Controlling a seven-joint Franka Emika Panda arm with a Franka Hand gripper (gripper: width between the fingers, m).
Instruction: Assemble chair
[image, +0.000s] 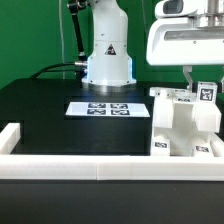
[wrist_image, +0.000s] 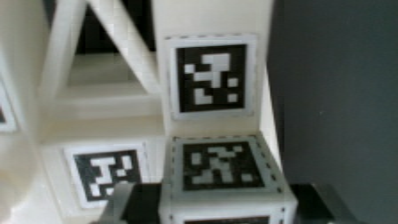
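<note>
— Black tabletop (image: 50, 125), white border wall (image: 90, 165); where's the chunky white tagged plastic chair (image: 183, 125)?

— At the exterior view's right, beside the flat marker board (image: 98, 108).

— And the two-finger gripper (image: 197, 84)?

— Pinching a tagged block (wrist_image: 221, 170) on the chair's top.

Exterior view: low, frontal, facing the arm base at 12 o'clock. Wrist view: close on the chair (wrist_image: 214, 120), shared with exterior (image: 185, 125).

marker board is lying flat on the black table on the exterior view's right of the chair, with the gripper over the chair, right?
Not quite: in the exterior view the marker board lies on the exterior view's left of the chair. It does lie flat on the black table, with the gripper over the chair.
</note>
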